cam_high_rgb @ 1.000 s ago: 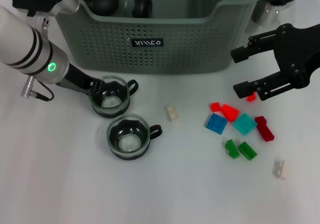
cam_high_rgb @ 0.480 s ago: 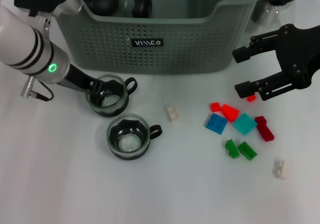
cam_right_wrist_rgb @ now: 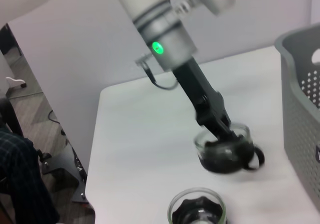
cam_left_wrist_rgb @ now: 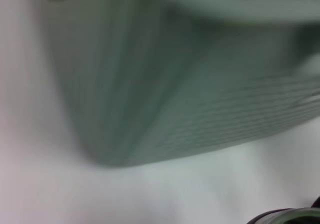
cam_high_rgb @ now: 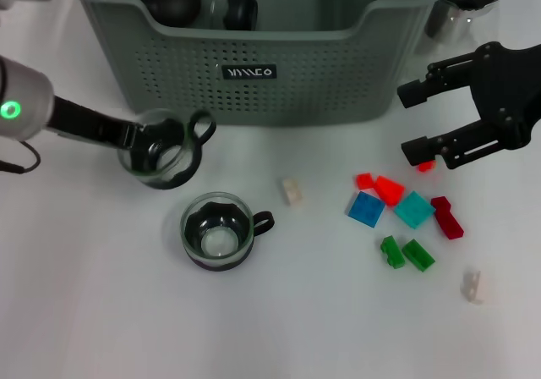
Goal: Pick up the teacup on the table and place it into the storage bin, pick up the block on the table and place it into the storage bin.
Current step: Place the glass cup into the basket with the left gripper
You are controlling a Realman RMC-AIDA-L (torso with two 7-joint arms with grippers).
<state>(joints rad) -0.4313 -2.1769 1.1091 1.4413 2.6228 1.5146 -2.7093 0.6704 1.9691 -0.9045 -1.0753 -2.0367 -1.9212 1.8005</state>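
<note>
My left gripper (cam_high_rgb: pixel 137 138) is shut on the rim of a glass teacup (cam_high_rgb: pixel 159 148) with a dark liner. The cup hangs tilted just in front of the storage bin (cam_high_rgb: pixel 254 66), at its left end. The right wrist view shows the same teacup (cam_right_wrist_rgb: pixel 227 153) clear of the table, hanging from the left gripper (cam_right_wrist_rgb: pixel 220 130). A second teacup (cam_high_rgb: pixel 218 231) stands on the table. A cream block (cam_high_rgb: pixel 292 191) lies to its right. My right gripper (cam_high_rgb: pixel 412 123) hovers open beside the bin's right end, above a small red block (cam_high_rgb: pixel 424 166).
Several coloured blocks (cam_high_rgb: pixel 397 214) lie in a cluster at the right, and another cream block (cam_high_rgb: pixel 475 286) sits nearer the front. Dark cups (cam_high_rgb: pixel 232 5) sit inside the bin. A glass pot (cam_high_rgb: pixel 461 7) stands behind the bin's right corner.
The left gripper has lifted its teacup off the table, carried it left and tipped it. The right gripper has barely shifted.
</note>
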